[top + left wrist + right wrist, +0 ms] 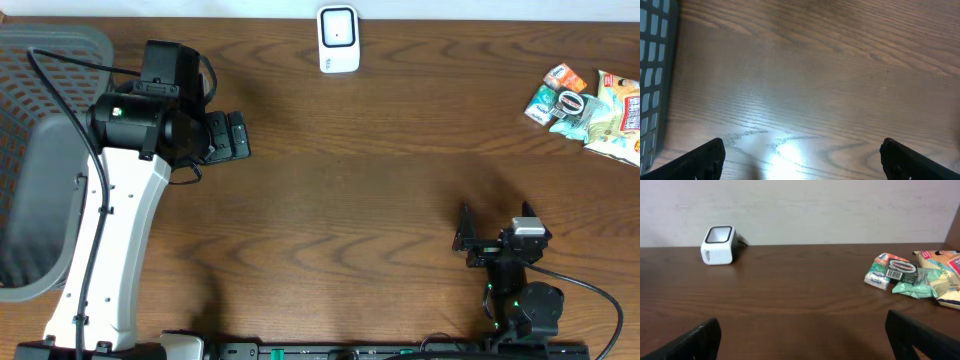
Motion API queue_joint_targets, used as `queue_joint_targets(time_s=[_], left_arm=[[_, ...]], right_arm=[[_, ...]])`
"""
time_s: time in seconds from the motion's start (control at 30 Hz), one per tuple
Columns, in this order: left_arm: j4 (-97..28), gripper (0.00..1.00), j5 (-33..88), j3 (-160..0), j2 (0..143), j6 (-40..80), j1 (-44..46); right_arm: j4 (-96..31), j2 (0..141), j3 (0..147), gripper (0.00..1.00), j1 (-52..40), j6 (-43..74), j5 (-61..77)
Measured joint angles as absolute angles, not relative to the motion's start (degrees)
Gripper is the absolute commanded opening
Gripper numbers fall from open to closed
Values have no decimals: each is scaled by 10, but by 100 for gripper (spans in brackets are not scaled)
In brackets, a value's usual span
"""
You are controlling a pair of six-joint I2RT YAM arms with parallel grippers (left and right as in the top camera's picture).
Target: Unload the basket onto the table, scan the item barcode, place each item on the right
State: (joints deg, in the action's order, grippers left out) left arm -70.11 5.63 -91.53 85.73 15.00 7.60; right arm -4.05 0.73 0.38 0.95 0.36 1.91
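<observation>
A small white barcode scanner (338,40) stands at the table's back edge, also in the right wrist view as a white box with a dark window (718,245). A pile of snack packets (585,105) lies at the back right; one dark packet (901,271) shows a barcode label. My left gripper (232,137) hovers open over bare wood at the left, its fingertips (705,160) wide apart with nothing between them. Near the front edge my right gripper (496,222) is open and empty too (802,340), facing the scanner and the packets from a distance.
A grey slatted basket (40,150) fills the far left of the table; its wall (652,75) shows just left of the left gripper. A yellow bag (945,277) lies at the right end of the packet pile.
</observation>
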Motion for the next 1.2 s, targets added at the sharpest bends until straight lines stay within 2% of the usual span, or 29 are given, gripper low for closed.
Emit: queue_joint_targets(time_s=[0.5, 1.2], left_arm=[[-701, 98, 56, -915, 845, 150, 76], [-701, 98, 56, -915, 707, 150, 76]], right_arm=[[-40, 7, 4, 99, 10, 4, 19], [-40, 7, 4, 99, 10, 4, 19]])
